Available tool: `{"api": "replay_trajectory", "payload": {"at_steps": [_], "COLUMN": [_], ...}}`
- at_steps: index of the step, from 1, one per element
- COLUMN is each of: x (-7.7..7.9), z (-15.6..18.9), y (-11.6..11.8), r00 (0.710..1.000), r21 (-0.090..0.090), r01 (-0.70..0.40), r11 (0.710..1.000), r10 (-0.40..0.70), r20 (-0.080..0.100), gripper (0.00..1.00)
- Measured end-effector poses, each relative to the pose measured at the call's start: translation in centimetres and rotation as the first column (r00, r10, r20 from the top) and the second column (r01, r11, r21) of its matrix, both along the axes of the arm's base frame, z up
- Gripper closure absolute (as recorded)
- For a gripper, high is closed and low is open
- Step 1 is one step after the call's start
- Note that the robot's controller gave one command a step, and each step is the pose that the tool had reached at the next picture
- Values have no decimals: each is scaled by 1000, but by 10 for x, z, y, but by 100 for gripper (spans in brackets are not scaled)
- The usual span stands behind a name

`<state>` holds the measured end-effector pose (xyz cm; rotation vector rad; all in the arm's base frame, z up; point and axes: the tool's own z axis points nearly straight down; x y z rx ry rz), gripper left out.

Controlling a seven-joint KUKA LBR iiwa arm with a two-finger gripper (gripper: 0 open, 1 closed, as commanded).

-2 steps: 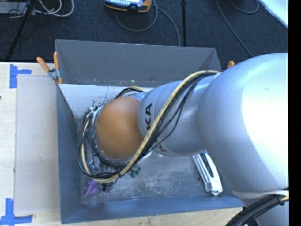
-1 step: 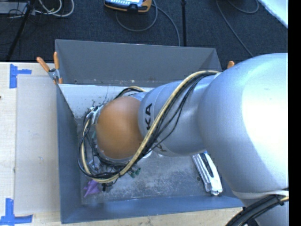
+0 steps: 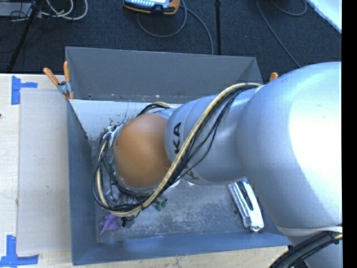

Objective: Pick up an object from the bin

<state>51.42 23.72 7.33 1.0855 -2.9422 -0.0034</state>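
Entry: pick, under way. Your claw (image 3: 124, 204) is hanging low at the bin's (image 3: 162, 74) 8 o'clock, beside a purple scrap (image 3: 109, 223); whether it is clenched, you cannot tell. By the look of it, the lift is pending.

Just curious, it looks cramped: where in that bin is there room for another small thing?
Bare bin floor lies along the near wall, between the purple thing in the left corner and the silver tool on the right. Crowded at left middle, under the arm's orange cover and cables.
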Motion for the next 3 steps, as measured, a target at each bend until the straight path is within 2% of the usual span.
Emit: {"api": "replay_trajectory", "payload": {"at_steps": [1, 3], "x": [-2, -1], "z": [13, 56], "y": [-1, 0], "r00": [1000, 1000], "r21": [-3, -1], "r01": [1, 2], "r11": [1000, 1000], "r10": [-1, -2], "r20": [-7, -3], "gripper": [100, 100]}}
